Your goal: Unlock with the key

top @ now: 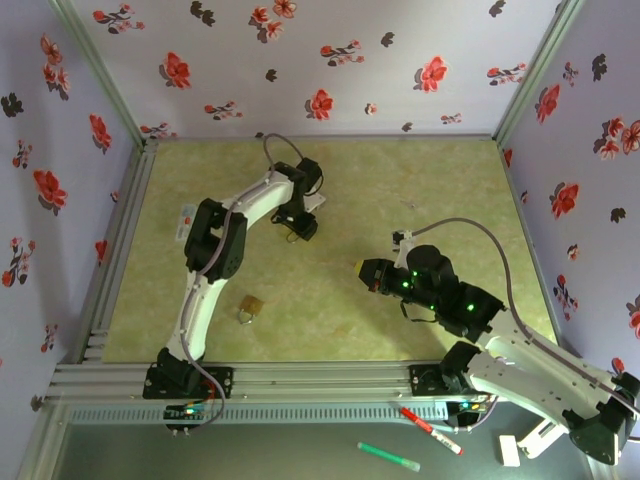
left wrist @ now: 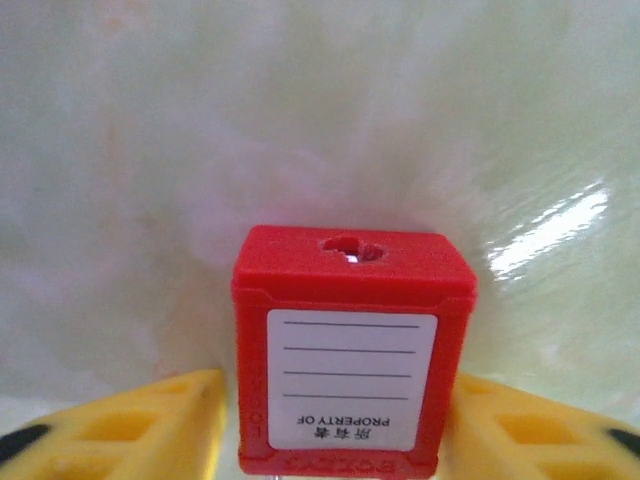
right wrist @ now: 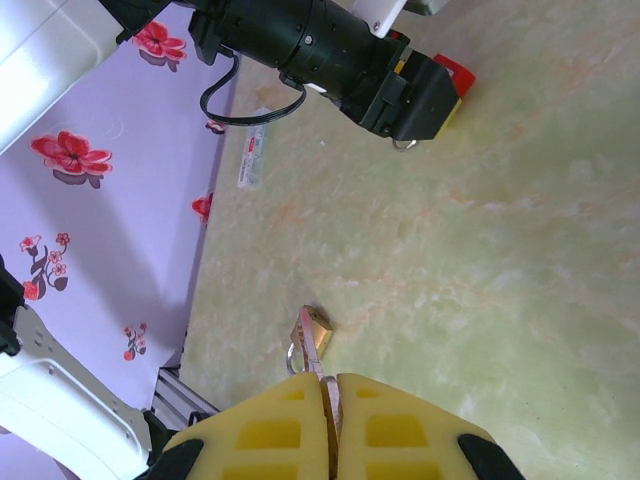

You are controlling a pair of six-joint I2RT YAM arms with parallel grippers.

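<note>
Over green table (top: 330, 300), left gripper (left wrist: 335, 400) closes around red padlock (left wrist: 350, 330).
Well apart, right gripper (right wrist: 330, 385) pinches the key (right wrist: 327, 388); brass padlock (right wrist: 312, 333) lies some way beyond its fingertips.

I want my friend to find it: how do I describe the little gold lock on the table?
Look at the green table, near its front edge, right of the left arm's white lower link. The brass padlock lies there alone, with no tool touching it. It is golden, unlike the red padlock between the left tool's closing fingers farther back.
</note>
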